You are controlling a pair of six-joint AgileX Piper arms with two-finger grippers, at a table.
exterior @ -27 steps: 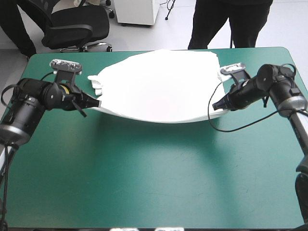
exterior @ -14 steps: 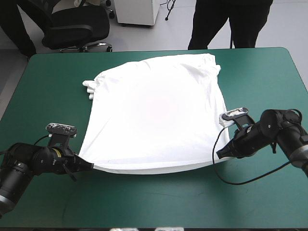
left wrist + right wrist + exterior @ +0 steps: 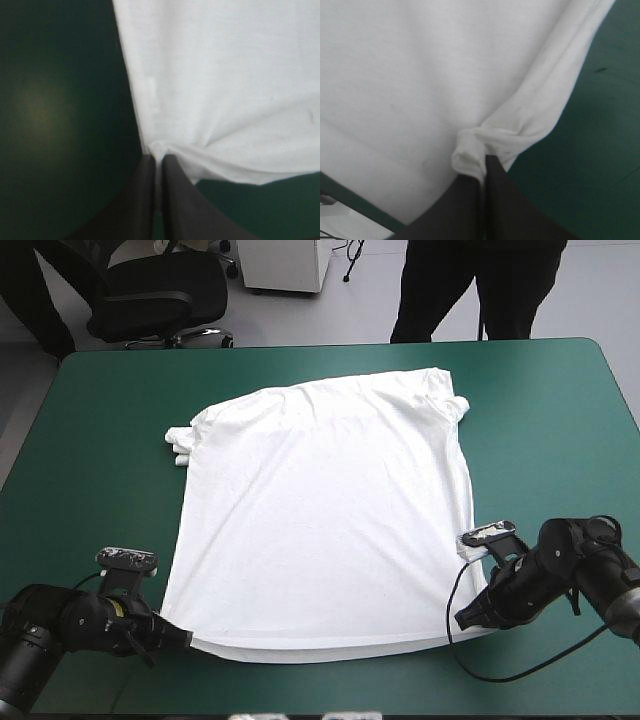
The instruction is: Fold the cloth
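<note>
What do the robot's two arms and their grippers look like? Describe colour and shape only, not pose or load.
The left arm and right arm are black, built of rounded, barrel-like segments. The left gripper and right gripper each end in two broad black fingers, narrowing to blunt tips. A yellow band shows on the left gripper.

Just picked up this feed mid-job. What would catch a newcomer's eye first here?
The white T-shirt lies spread almost flat across the middle of the teal-green table, sleeves toward the far edge. At its near hem the left gripper pinches the left corner and the right gripper the right corner, each with black fingers shut on bunched cloth.
</note>
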